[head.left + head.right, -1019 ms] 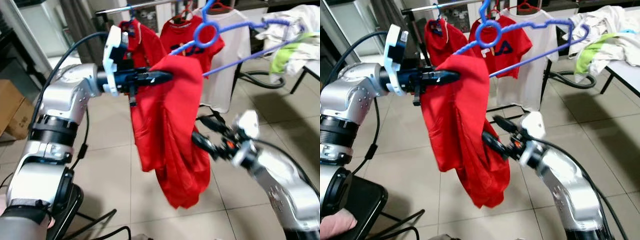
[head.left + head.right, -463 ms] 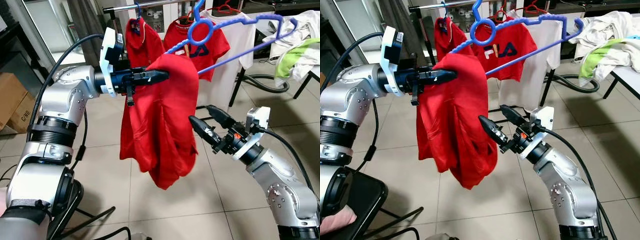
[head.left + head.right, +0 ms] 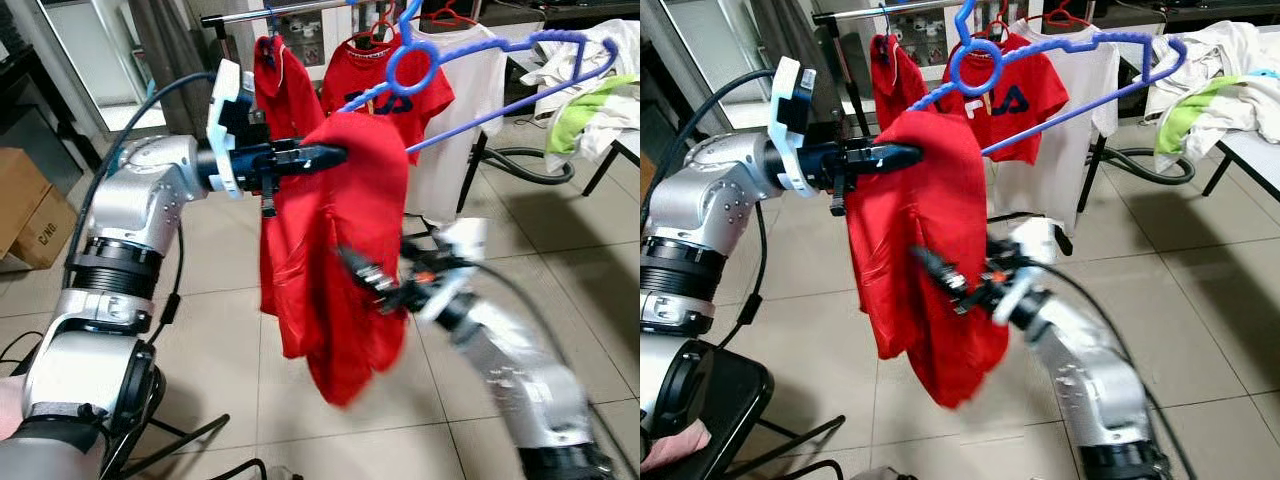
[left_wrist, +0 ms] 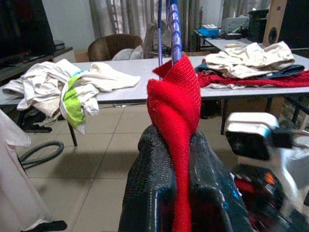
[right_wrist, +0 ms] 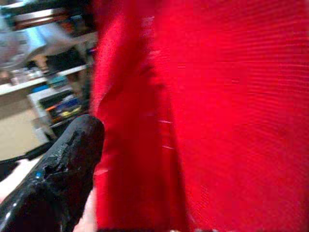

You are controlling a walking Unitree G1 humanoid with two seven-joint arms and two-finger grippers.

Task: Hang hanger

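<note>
1. The left claw [image 3: 330, 155] is raised at chest height, its fingers pinched shut on a fold of the red shirt [image 3: 340, 250].
2. The shirt drapes from one arm of the blue hanger [image 3: 470, 75], held up in front of the clothes rail [image 3: 270, 12].
3. The right claw [image 3: 930, 265] presses into the hanging cloth lower down; blurred, so I cannot tell how far its fingers are parted.

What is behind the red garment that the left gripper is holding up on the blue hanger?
Behind the red garment stands a clothes rail with a red hooded top, a red printed T-shirt and a white T-shirt. The garment covers their lower left parts and the floor behind it.
</note>
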